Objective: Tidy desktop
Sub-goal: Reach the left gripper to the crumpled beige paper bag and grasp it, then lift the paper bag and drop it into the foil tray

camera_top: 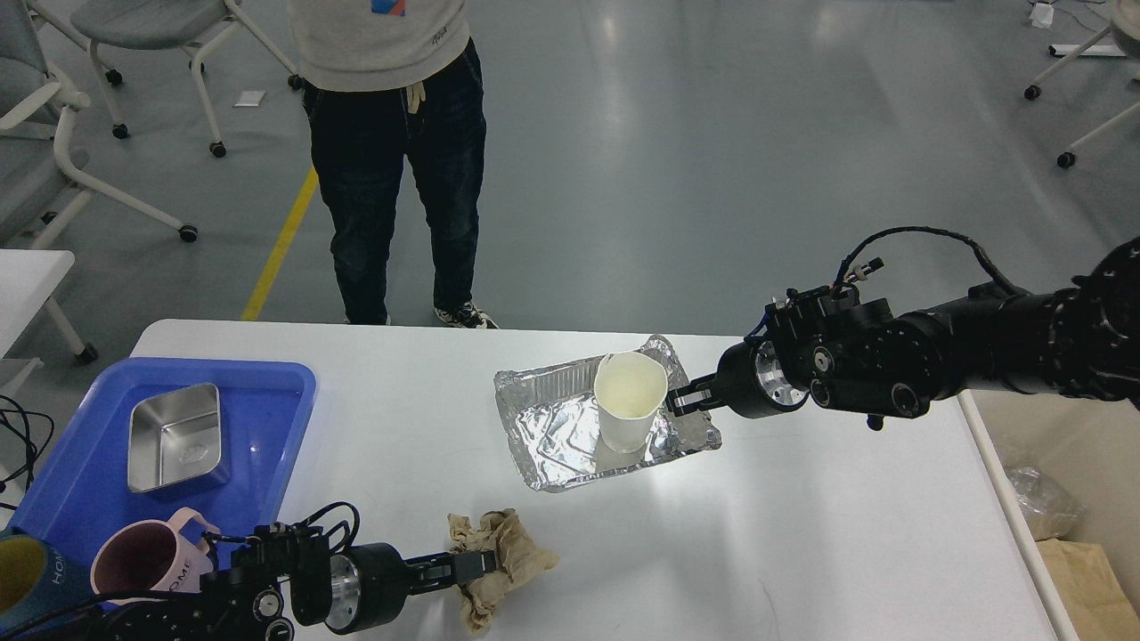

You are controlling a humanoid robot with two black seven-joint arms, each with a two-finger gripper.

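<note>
Left gripper [468, 567] down at the near edge of the desktop [802, 534], fingers closed onto the crumpled brown paper [503, 556], looks like a proper pinch on its left side. Right gripper [681, 398] coming in from the right, tips right at the far right rim of the foil tray [552, 436], just beside the paper cup [629, 398]; seen small and dark, so can't tell if it's pinching the foil rim or just sitting closed next to it. Risk-wise: foil that thin probably buckles if pulled by one corner, and the cup standing upright inside would likely tip over with it. Can't see any liquid in the cup, looks empty and pale inside, but wouldn't bet on it. Brown paper could also tear or slip out since only a bit of it is caught. Bumping the cup with the right fingers seems like the easiest mistake from here. Containers: foil tray holds only the cup. Blue tray [267, 383] at the left holds a steel dish [175, 436], empty as far as visible, plus a pink mug [147, 556] at its near edge, open side up, nothing showing inside. Dark mug [27, 579] with yellow inside cut off at the bottom left corner. Person [392, 160] standing at the far side of the desktop.
</note>
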